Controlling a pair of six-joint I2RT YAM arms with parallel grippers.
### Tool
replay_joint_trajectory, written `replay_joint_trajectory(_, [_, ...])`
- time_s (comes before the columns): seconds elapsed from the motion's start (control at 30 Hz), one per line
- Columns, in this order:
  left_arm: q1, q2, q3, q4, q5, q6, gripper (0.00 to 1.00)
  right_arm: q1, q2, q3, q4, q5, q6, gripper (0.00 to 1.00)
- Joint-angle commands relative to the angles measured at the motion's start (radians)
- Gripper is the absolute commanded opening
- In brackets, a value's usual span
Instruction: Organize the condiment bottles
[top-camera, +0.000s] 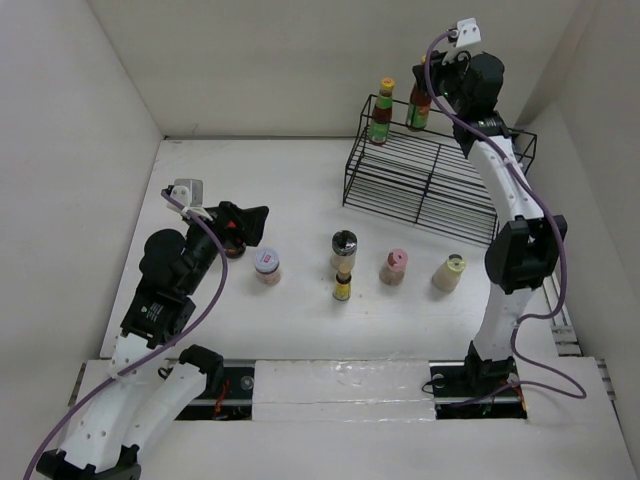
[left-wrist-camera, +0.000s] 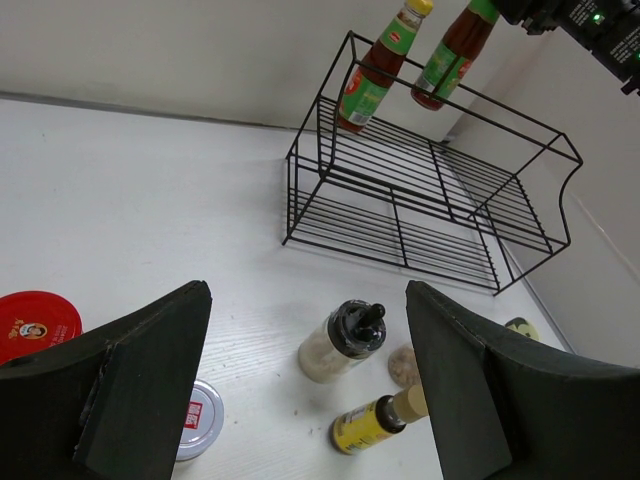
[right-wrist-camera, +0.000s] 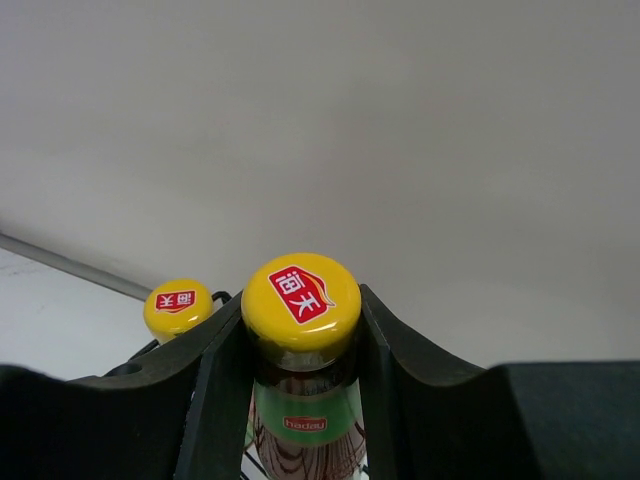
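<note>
White tabletop, overhead: right gripper clamps a sauce bottle at the wire rack; small bottles stand in front. Left wrist: left gripper open beside a red-lidded jar. Right wrist: fingers pinch that bottle's neck.

The nearer bottle and farther bottle each wear a yellow cap with a red-and-white mark, a green label touched with red, and dark reddish sauce; the rack is black wire. On the white table: a red-lidded jar, a white-lidded jar marked in red, a dark-grey-topped grinder, a yellow bottle, a pink-capped bottle and a cream bottle.
</note>
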Motion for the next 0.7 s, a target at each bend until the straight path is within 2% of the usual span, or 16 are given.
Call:
replay_joint_trajectory(0.0, [-0.001, -0.005, 0.007, 0.046, 0.012, 0.0, 0.75, 0.018, -0.019, 0.033, 0.154, 0.004, 0.005, 0.04])
replay_joint_trajectory(0.43, [-0.001, -0.005, 0.007, 0.055, 0.012, 0.0, 0.75, 0.036, -0.028, -0.154, 0.196, 0.035, -0.005, 0.15])
replay_joint_trajectory(0.53, [-0.001, -0.005, 0.007, 0.055, 0.012, 0.0, 0.75, 0.036, -0.046, -0.182, 0.196, 0.044, -0.005, 0.24])
replay_joint_trajectory(0.57, [-0.001, -0.005, 0.007, 0.055, 0.012, 0.0, 0.75, 0.036, -0.047, -0.2, 0.196, 0.044, -0.005, 0.33])
replay_joint_trajectory(0.67, [-0.001, -0.005, 0.007, 0.055, 0.012, 0.0, 0.75, 0.036, -0.07, -0.232, 0.207, 0.058, -0.005, 0.47])
